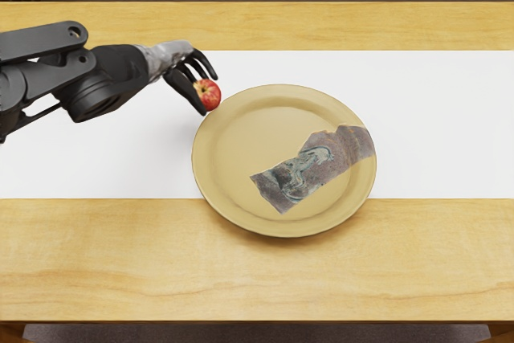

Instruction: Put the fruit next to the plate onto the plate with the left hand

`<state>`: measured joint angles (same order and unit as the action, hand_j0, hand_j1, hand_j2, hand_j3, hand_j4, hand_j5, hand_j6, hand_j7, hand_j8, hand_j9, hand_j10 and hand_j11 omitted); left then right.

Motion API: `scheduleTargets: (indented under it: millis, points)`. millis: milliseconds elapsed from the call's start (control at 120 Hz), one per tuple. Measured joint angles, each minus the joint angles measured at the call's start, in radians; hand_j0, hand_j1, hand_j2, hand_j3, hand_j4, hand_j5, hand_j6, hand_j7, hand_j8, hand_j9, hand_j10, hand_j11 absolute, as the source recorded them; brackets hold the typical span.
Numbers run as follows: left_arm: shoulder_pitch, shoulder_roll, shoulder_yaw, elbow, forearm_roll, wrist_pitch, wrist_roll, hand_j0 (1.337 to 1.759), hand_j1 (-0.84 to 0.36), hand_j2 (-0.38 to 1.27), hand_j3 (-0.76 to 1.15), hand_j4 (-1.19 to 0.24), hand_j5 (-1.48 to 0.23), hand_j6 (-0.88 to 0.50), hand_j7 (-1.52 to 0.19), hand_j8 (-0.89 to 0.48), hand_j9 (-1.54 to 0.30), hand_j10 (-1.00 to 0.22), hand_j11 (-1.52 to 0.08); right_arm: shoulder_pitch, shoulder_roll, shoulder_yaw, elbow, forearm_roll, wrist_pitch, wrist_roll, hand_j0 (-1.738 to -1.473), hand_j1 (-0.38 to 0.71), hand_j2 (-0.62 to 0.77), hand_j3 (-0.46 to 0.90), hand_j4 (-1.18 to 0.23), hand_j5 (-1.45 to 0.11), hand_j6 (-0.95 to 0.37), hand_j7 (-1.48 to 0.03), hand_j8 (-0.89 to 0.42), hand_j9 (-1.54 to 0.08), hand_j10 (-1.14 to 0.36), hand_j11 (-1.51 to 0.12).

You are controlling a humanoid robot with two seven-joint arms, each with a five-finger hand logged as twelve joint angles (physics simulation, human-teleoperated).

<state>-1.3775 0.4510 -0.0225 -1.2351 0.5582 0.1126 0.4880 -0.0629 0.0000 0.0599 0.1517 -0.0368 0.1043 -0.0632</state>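
apple (209,94) is being gripped by left robot hand (187,72), fingers clamped on it | being held at upper-left rim of plate (241,224)

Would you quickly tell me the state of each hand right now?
Left hand: closed on the red apple, at the plate's upper-left rim.
Right hand: not in view.
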Motion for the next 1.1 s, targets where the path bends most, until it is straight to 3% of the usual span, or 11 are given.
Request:
scheduleTargets:
  millis: [500,908,1042,1083,1092,1100]
  points:
    - [0.003,-0.081,-0.021,0.0,-0.001,0.0,-0.002,1.658,-0.3,0.49,0.0,-0.61,-0.86,-0.45,-0.83,-0.49,-0.83,-0.62,-0.83,-0.001,0.0,0.0,-0.001,0.0,-0.003,0.0,-1.658,-0.35,0.0,0.0,0.0,0.0,0.0,0.0,0.0,0.0,0.0,0.0]
    - [0.064,-0.106,-0.022,0.009,0.002,0.003,-0.009,1.658,-0.3,0.43,0.0,-0.6,-0.82,-0.45,-0.81,-0.48,-0.81,-0.61,-0.81,-0.002,0.0,0.0,-0.001,0.0,-0.003,0.0,-1.658,-0.35,0.0,0.0,0.0,0.0,0.0,0.0,0.0,0.0,0.0,0.0]
    - [0.081,-0.154,-0.018,0.055,0.005,0.004,-0.009,1.658,-0.24,0.28,0.0,-0.53,-0.71,-0.44,-0.71,-0.46,-0.7,-0.57,-0.74,-0.003,0.0,0.0,0.0,0.0,-0.003,0.0,-1.658,-0.35,0.0,0.0,0.0,0.0,0.0,0.0,0.0,0.0,0.0,0.0]
    - [0.08,-0.156,-0.018,0.065,0.002,0.003,-0.01,1.658,-0.21,0.24,0.0,-0.49,-0.68,-0.41,-0.68,-0.43,-0.68,-0.72,-0.53,-0.003,0.0,0.0,0.0,0.0,-0.003,0.0,-1.658,-0.35,0.0,0.0,0.0,0.0,0.0,0.0,0.0,0.0,0.0,0.0]
    - [0.08,-0.157,-0.017,0.067,0.001,0.003,-0.011,1.658,-0.2,0.24,0.0,-0.48,-0.68,-0.4,-0.67,-0.42,-0.67,-0.67,-0.74,-0.003,0.0,0.0,0.0,0.0,-0.003,0.0,-1.658,-0.35,0.0,0.0,0.0,0.0,0.0,0.0,0.0,0.0,0.0,0.0]
    - [0.08,-0.157,-0.017,0.069,0.002,0.003,-0.011,1.658,-0.2,0.23,0.0,-0.47,-0.67,-0.4,-0.66,-0.42,-0.66,-0.65,-0.73,-0.003,0.0,0.0,0.0,0.0,-0.003,0.0,-1.658,-0.35,0.0,0.0,0.0,0.0,0.0,0.0,0.0,0.0,0.0,0.0]
